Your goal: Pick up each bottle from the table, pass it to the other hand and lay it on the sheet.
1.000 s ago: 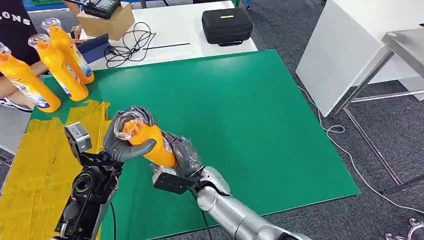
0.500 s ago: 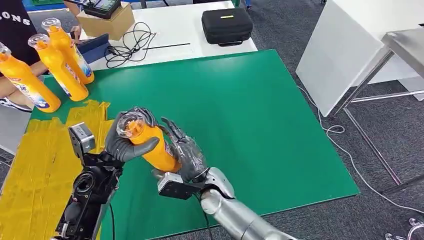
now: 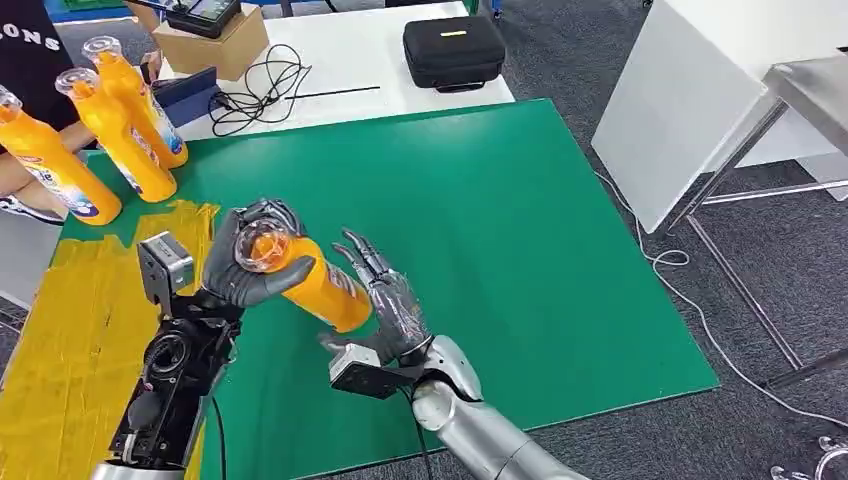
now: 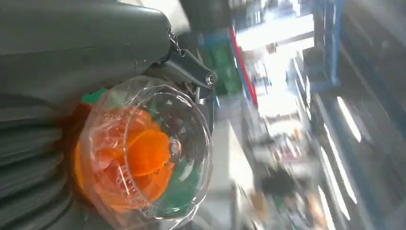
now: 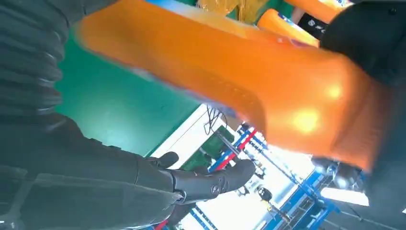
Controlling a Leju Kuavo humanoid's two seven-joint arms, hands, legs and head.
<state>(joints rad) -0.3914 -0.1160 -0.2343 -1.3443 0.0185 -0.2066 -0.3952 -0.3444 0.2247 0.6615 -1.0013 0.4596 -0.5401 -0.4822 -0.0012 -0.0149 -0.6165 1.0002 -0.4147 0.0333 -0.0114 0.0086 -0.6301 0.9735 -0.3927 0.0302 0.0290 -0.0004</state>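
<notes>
The left hand (image 3: 250,268) grips the orange bottle (image 3: 305,278) near its clear cap, above the green mat (image 3: 520,240). The right hand (image 3: 392,300) is beside it with fingers spread, holding nothing. The handover looks finished; next, I think, the bottle must go onto the yellow sheet (image 3: 70,330).

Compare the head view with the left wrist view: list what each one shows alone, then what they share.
Head view alone: the open right hand beside the bottle's body, the green mat, the yellow sheet, three more orange bottles and a black case.
Left wrist view alone: a blurred background of blue frames and bright lights.
Both: the left hand gripping the orange bottle near its clear cap.
</notes>
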